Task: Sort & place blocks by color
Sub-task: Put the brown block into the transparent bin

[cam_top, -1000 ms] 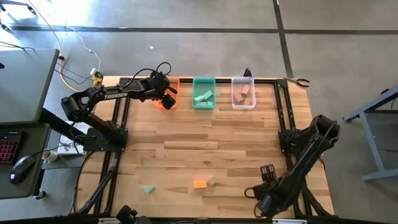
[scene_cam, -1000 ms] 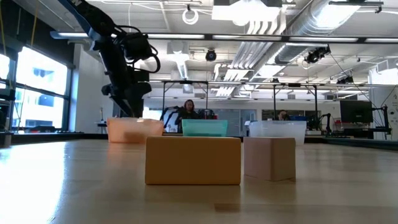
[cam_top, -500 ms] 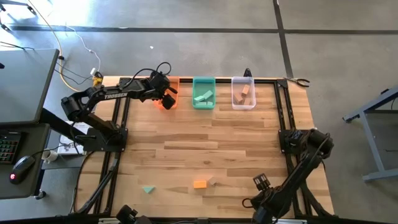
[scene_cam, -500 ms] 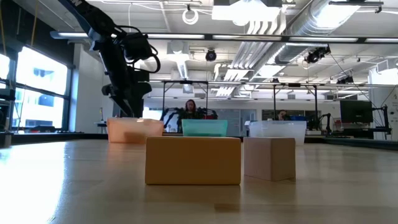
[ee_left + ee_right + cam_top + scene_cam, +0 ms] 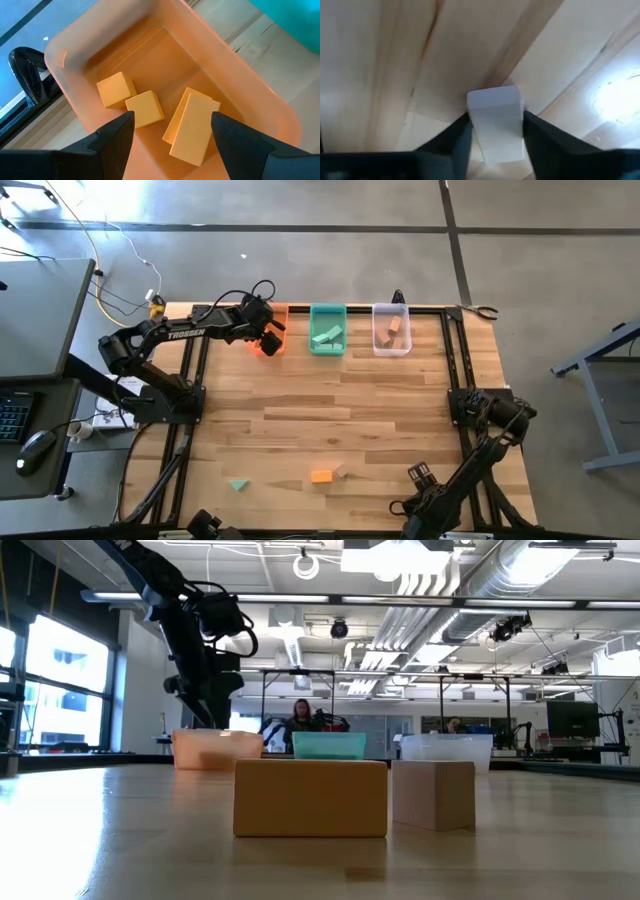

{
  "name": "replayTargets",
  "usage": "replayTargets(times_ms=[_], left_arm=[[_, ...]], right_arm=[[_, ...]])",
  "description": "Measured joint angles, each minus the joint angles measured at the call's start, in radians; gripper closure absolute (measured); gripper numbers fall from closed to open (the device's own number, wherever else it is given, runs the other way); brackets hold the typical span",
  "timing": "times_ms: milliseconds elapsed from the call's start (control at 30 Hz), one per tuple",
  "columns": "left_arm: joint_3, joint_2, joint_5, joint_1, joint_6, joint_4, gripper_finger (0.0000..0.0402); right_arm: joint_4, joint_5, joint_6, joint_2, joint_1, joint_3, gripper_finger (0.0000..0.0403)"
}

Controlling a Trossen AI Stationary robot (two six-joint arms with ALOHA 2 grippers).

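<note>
My left gripper (image 5: 268, 340) (image 5: 172, 119) hangs open over the orange bin (image 5: 55, 55), touching nothing. Several orange blocks (image 5: 145, 107) lie on the bin's floor below it. My right gripper (image 5: 420, 474) (image 5: 495, 131) is low at the table's near right and closing on a pale wood block (image 5: 495, 107). On the near table lie an orange brick (image 5: 321, 476) (image 5: 310, 798), a pale cube (image 5: 340, 470) (image 5: 433, 794) right beside it, and a teal block (image 5: 238, 484) farther left. My right gripper has the pale wood block between its two fingers, one at each of two opposite side faces (image 5: 472, 125). The block's end (image 5: 494, 96) sticks out past the fingertips over the table boards. Whether it is lifted clear cannot be told.
Along the far edge stand the orange bin (image 5: 280, 312), the green bin (image 5: 327, 308) with teal blocks and the clear bin (image 5: 391, 348) with wood blocks. The middle of the table (image 5: 330, 410) is bare boards. A person sits in the room beyond (image 5: 300, 712).
My right arm has folded lower, and its gripper has moved toward the table's near edge and a little to the left.
</note>
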Motion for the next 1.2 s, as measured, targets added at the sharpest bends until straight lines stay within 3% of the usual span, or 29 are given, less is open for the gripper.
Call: replayTargets(times_ms=[100,133,367,633,933,1200], left_arm=[[0.000,0.000,0.000,0.000,0.003,0.000,0.0151],[0.000,0.000,0.001,0.000,0.011,0.000,0.0151],[0.000,0.000,0.064,-0.006,0.061,0.000,0.0151],[0.000,-0.007,0.089,-0.069,0.143,-0.022,0.0151],[0.000,-0.168,0.089,-0.199,0.146,-0.149,0.0151],[0.000,-0.316,0.089,-0.333,0.078,-0.166,0.0151]], right_arm=[[-0.003,-0.001,0.024,0.000,-0.002,0.000,0.0307],[-0.007,0.001,0.035,0.000,-0.005,0.000,0.0312],[-0.059,0.055,0.166,0.000,-0.040,-0.003,0.0310],[-0.067,0.314,0.248,-0.060,-0.140,-0.006,0.0310],[-0.121,0.556,0.180,-0.180,-0.318,-0.006,0.0310],[-0.116,0.624,0.023,-0.254,-0.555,-0.005,0.0310]])
